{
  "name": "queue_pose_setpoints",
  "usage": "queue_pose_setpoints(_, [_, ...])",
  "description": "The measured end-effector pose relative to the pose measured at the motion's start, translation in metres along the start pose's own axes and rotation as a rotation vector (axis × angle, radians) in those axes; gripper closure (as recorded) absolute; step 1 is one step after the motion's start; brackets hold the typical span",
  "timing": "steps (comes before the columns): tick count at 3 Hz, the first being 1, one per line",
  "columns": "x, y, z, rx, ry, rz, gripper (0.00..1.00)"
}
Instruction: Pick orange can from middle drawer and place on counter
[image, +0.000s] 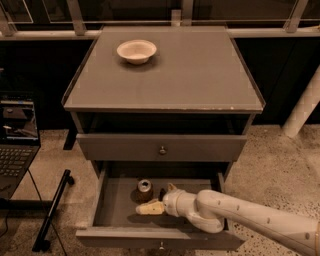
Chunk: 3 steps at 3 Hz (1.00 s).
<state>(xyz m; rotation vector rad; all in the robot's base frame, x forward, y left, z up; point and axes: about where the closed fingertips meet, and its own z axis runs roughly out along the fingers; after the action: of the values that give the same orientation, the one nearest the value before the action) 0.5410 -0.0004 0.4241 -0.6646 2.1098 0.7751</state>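
Observation:
The orange can (144, 189) stands upright in the open middle drawer (114, 206), left of centre. My gripper (151, 201) reaches into the drawer from the right on a white arm and sits just right of and in front of the can. It is open: one cream finger (149, 208) lies in front of the can and the other finger is beside the can's right side. The can is not gripped. The counter (200, 75) is the cabinet's flat grey top above.
A white bowl (136, 51) sits on the counter at the back left. The upper knobbed drawer (162, 148) is shut. A laptop (15, 145) is on a black stand at left. A white post (302, 115) stands at right.

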Motion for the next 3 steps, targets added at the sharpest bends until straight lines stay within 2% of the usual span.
queue_pose_setpoints(2, [-0.018,-0.003,0.049,-0.024,-0.045,-0.028,0.00])
queue_pose_setpoints(3, [-0.023,-0.004,0.065,-0.010,-0.048,-0.035,0.18])
